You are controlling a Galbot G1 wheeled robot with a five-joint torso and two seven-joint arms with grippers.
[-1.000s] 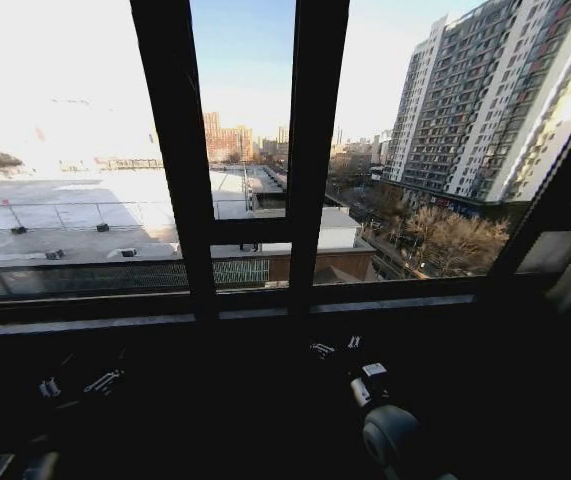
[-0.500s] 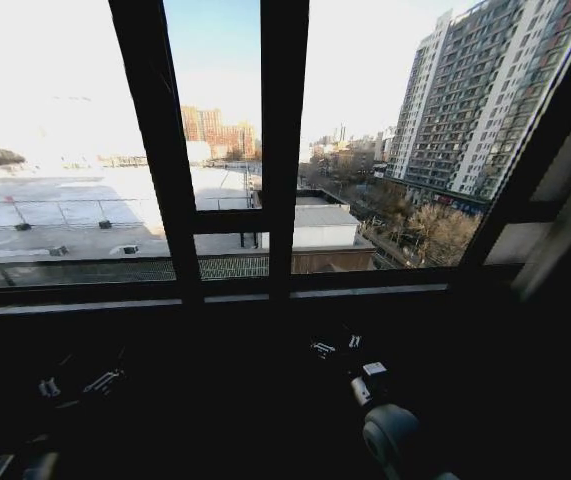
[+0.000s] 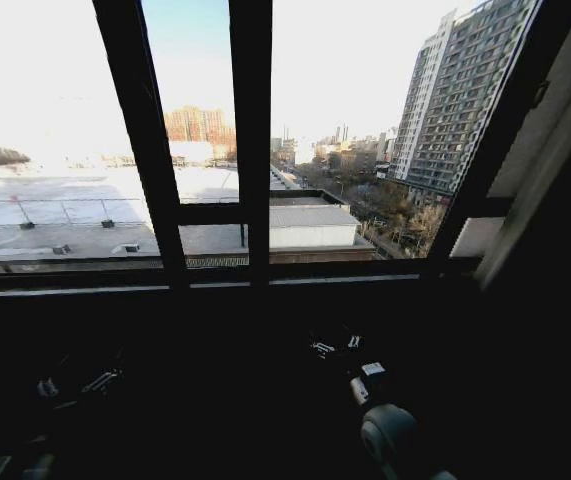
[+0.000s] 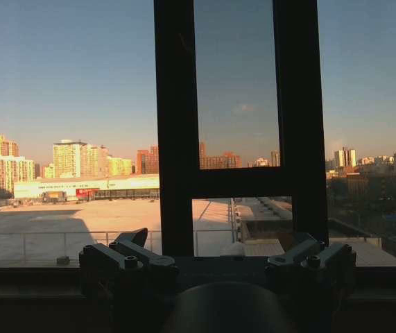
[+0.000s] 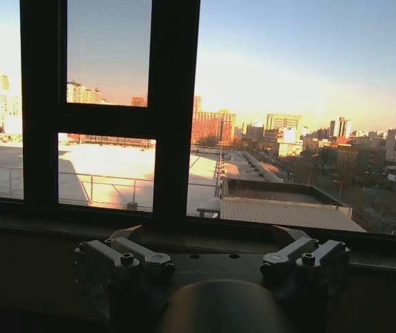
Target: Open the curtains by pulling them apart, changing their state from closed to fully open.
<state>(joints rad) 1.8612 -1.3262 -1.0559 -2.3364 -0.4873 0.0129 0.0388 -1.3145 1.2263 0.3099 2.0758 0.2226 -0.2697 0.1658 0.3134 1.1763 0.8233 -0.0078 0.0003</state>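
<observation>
Curtains [image 3: 555, 150]: we see one pale panel bunched at 3 o'clock of the window frame [image 3: 250, 150]
Left tool [image 4: 215, 267]: fingers spread, empty; low, facing the glass
Right tool [image 5: 211, 267]: likewise spread, empty

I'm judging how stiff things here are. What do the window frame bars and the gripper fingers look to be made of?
Window frame bars: probably painted metal, dark and matte, with straight square edges; the look leaves it open.
Left gripper and right gripper fingers: apparently dark metal, blocky machined parts joined with visible bolts. Both are open, holding nothing.
</observation>
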